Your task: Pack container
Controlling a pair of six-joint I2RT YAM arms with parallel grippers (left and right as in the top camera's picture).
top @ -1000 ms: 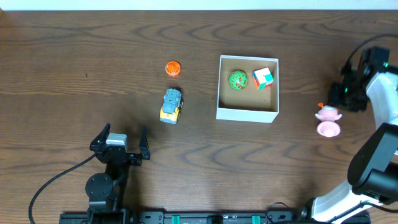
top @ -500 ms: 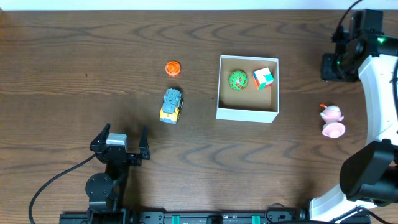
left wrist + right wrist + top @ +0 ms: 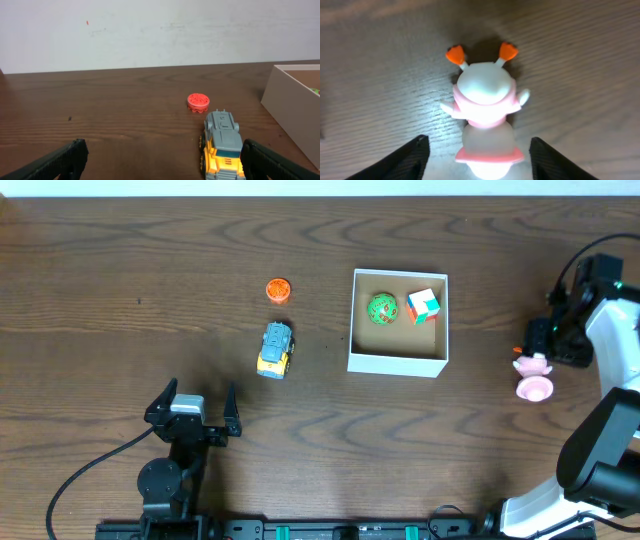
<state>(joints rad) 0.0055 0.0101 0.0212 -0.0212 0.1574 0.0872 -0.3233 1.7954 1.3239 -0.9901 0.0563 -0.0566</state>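
Right gripper (image 3: 479,142): fingers apart, clamped on nothing. Its two black fingertips (image 3: 418,150) stand to either side of the base of a pink figure, with bare wood showing between each tip and the toy.
Pink figure (image 3: 482,112): white head with two orange-tipped feelers at 12 o'clock, pink collar and pink skirt, lying on the table. In the overhead view the pink figure (image 3: 533,375) sits just at 7 o'clock of the right gripper (image 3: 548,340), partly under it.
Container (image 3: 397,366): on the table, well apart from the right gripper at its 9 o'clock, open side up, square to the table edge.
Inside the container: a green ball (image 3: 381,309) in the 11 o'clock corner and a colour cube (image 3: 423,305) in the 1 o'clock corner, near each other; whether they touch I cannot tell. The half of the floor towards 6 o'clock is bare cardboard.
Toy truck (image 3: 275,348): blue and yellow, near the container at its 9 o'clock, not touching it.
Orange disc (image 3: 278,289): at 12 o'clock of the truck, apart from it.
Left gripper (image 3: 198,397): at 7 o'clock of the truck, well above the table, fingers spread wide and holding nothing.
Left wrist view: the left gripper (image 3: 170,160) looks along the table (image 3: 100,110) at the toy truck (image 3: 222,147), with the orange disc (image 3: 199,102) behind it and the white wall of the container (image 3: 285,107) at 3 o'clock.
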